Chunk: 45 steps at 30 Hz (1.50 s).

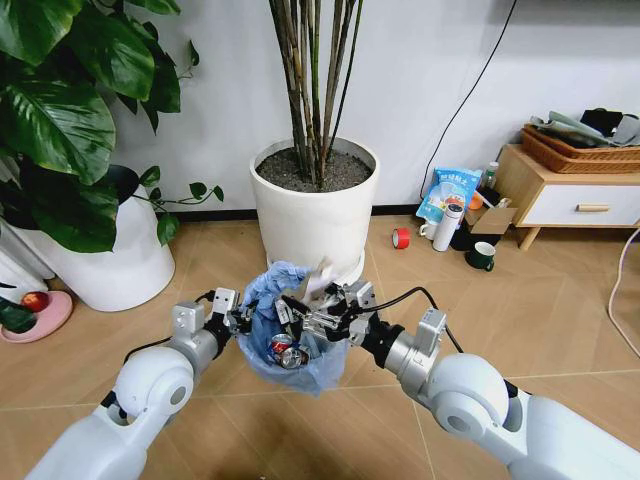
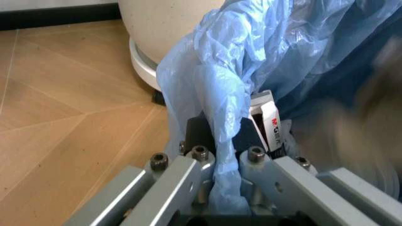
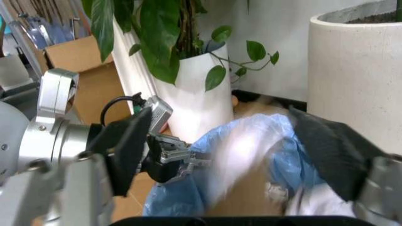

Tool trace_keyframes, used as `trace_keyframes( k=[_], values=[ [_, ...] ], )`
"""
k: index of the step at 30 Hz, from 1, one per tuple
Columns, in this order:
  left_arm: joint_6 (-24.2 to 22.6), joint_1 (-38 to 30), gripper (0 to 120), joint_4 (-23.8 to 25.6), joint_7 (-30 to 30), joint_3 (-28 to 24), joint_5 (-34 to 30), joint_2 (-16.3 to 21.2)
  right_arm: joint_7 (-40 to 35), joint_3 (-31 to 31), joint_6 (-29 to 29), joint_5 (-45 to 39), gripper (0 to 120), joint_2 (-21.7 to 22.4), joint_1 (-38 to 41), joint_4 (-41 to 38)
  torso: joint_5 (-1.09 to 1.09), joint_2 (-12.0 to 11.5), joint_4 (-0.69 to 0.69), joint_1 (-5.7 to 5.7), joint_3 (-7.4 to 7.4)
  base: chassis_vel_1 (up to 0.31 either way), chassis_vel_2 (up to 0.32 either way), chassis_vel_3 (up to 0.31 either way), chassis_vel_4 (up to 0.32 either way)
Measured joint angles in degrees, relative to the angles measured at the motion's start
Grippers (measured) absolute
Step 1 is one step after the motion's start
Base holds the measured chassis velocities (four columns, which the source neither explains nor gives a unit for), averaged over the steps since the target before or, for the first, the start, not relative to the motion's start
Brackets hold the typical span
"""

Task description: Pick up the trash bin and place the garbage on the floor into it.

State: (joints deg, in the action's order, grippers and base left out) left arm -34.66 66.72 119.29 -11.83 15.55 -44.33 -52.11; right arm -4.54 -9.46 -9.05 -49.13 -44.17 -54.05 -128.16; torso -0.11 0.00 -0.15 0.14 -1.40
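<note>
L gripper (image 1: 238, 322) is clamped on the rim of the small round dark trash bin w/ crinkly light-blue bag liner (image 1: 290, 350), held off the tan herringbone wood floor (image 1: 560, 310) before the white plant pot (image 1: 310, 215). R gripper (image 1: 318, 318), fingers apart, hangs over the bin mouth beside a blurred white scrap (image 1: 320, 277). Bin looks light; liner's thin, slippery, so grip through to the stiff rim.

Both white arms reach forward and inward from the lower corners of the head view, their wrists nearly meeting in the middle. The left gripper (image 1: 243, 322) is clamped on the blue bag edge of the trash bin (image 1: 290, 345), with plastic pinched between its fingers (image 2: 199, 162). The right gripper (image 1: 318, 312) sits over the bin's opening, its dark pads (image 3: 326, 146) spread wide apart.
</note>
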Motion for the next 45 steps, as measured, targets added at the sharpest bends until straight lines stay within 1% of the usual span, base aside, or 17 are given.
trace_keyframes(
  k=[3,4,10,13,19,22,25,27,28,31,33,35,37,40,41,44,45],
  values=[
    [0.0,0.0,0,0.1,0.0,0.0,0.0,0.1,0.1,0.4,0.0,0.1,96,0.0,0.2,0.0,0.0,0.0,0.0,0.0,0.0,0.0,0.0,0.0,0.0],
    [0.0,0.0,0,0.2,0.0,0.1,0.0,0.1,0.1,0.5,0.0,0.1,98,0.0,0.2,0.0,0.0,0.0,0.0,0.0,0.0,0.0,0.0,0.0,0.0],
    [0.0,0.1,0,0.4,0.0,0.1,0.0,0.1,-0.1,1.9,0.0,0.1,100,0.0,-0.2,-0.3,0.0,0.0,0.0,0.0,0.0,0.0,0.0,0.0,0.0],
    [0.1,0.5,0,0.5,0.0,0.3,0.1,0.0,-1.1,6.3,0.2,0.8,100,-0.2,-2.3,-0.3,0.0,0.0,0.0,0.0,0.0,0.0,0.0,0.0,0.0],
    [0.6,1.1,0,0.6,-0.1,0.8,0.6,-0.1,-2.4,10.6,3.2,3.4,100,-0.6,-4.3,2.5,0.0,0.0,0.0,0.0,0.0,0.0,0.0,0.0,0.0],
    [0.8,1.7,0,0.8,-0.3,1.5,1.1,-0.4,-8.7,13.4,2.9,9.6,100,-2.8,-5.3,5.5,0.0,0.0,0.01,0.0,0.0,0.0,0.0,0.0,0.0],
    [1.0,2.0,0,0.8,-0.3,2.0,1.7,-0.6,-11.8,15.3,1.6,12.6,100,-3.9,-6.5,6.6,0.01,0.0,0.01,0.0,0.0,0.0,0.0,0.0,0.0],
    [1.2,2.6,0,0.9,-0.4,2.8,2.0,-0.6,-14.7,19.1,-0.2,15.2,100,-5.3,-9.6,7.3,0.01,0.0,0.0,0.0,0.0,0.0,0.0,0.0,0.0],
    [1.2,2.6,0,0.9,-0.4,2.8,2.0,-0.6,-14.7,19.1,-0.2,15.2,100,-5.3,-9.6,7.3,0.01,0.0,0.0,0.0,0.0,0.0,0.0,0.0,0.0],
    [1.4,2.9,0,1.0,-0.5,3.5,2.5,-0.7,-14.3,24.5,-0.2,18.5,100,-7.0,-14.3,7.8,0.0,0.0,0.0,0.0,0.0,0.0,0.0,0.0,0.0],
    [1.5,2.9,0,1.0,-0.6,3.6,2.7,-0.9,-14.0,25.9,-0.1,19.1,100,-7.5,-15.6,7.8,0.01,0.0,0.0,0.0,0.0,0.0,0.0,0.0,0.0],
    [1.8,3.0,0,0.9,-0.7,3.6,3.5,-1.3,-13.6,29.8,-0.1,20.6,100,-9.5,-19.6,7.2,0.0,0.0,-0.01,0.0,0.0,0.0,0.0,0.0,0.0],
    [1.8,3.1,0,0.9,-0.8,3.7,3.7,-1.4,-13.5,30.6,-0.1,21.0,100,-9.9,-20.4,6.9,0.0,0.0,-0.01,0.0,0.0,0.0,0.0,0.0,0.0],
    [1.8,3.8,0,1.1,-1.1,3.9,4.1,-1.6,-13.2,34.4,-0.3,23.9,100,-13.0,-25.4,4.8,-0.01,0.0,0.0,0.0,0.0,0.0,0.0,0.0,0.0],
    [1.8,3.8,0,1.1,-1.1,3.9,4.1,-1.6,-13.2,34.4,-0.3,23.9,100,-13.0,-25.4,4.8,-0.01,0.0,0.0,0.0,0.0,0.0,0.0,0.0,0.0],
    [1.8,4.9,0,1.5,-1.5,4.6,4.4,-2.3,-12.0,37.0,0.1,28.8,100,-16.4,-29.2,3.0,-0.01,0.0,-0.01,-0.01,0.01,0.0,0.0,0.0,0.0],
    [1.8,4.9,0,1.5,-1.5,4.6,4.4,-2.3,-12.0,37.0,0.1,28.8,100,-16.4,-29.2,3.0,-0.01,0.0,-0.01,-0.01,0.01,0.0,0.0,0.0,0.0]
  ],
)
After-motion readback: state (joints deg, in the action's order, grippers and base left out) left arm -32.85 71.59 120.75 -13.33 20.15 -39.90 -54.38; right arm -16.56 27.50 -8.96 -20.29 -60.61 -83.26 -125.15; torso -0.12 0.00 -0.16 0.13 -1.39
